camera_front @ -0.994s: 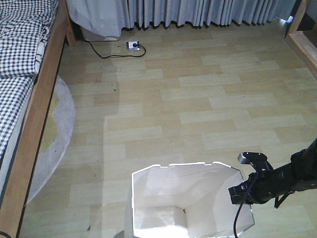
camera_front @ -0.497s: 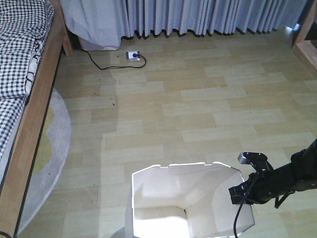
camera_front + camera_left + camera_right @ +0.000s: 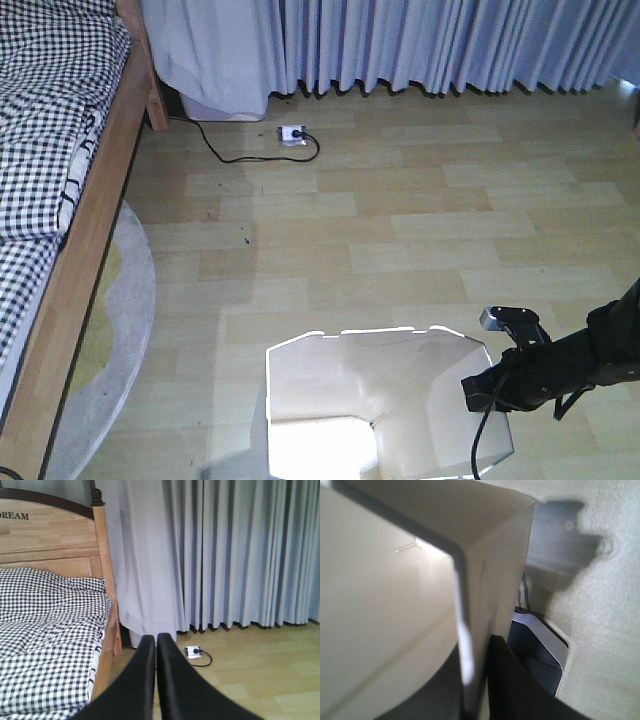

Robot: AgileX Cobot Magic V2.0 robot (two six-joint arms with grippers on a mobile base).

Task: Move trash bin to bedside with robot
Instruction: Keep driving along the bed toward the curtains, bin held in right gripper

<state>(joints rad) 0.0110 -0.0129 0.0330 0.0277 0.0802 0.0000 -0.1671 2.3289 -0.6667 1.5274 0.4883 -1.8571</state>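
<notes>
- A bed (image 3: 92, 220) with a light wooden frame and black-and-white checked bedding (image 3: 45, 120) runs along the left side of the room, from near to far.
- A round grey rug (image 3: 125, 330) with a yellowish middle lies on the floor against the bed frame, partly under it.
- Pale grey curtains (image 3: 430, 45) hang across the far wall down to the plank floor (image 3: 420, 230).
- A white power strip (image 3: 293, 133) sits on the floor just in front of the curtains. A black cable (image 3: 225, 152) runs from it toward the far corner of the bed.
- The floor between the trash bin and the bed holds only the rug.
- The trash bin (image 3: 385, 400) is tall and white, with thin walls. Its angular, faceted rim has small notches along the far edge, and sunlight falls on its inner bottom.
- It stands at the near edge of the front view, right of the rug and well apart from the bed frame. Its base is cut off by the picture edge.
- The right gripper (image 3: 490, 388) comes in from the right on a black arm and sits at the bin's right-hand rim.
- The right wrist view shows one black finger (image 3: 512, 685) outside the thin wall and the other inside, clamped onto it.
- The left gripper (image 3: 156, 647) points toward the bed and curtains. Its two black fingers are pressed together with nothing between them.
</notes>
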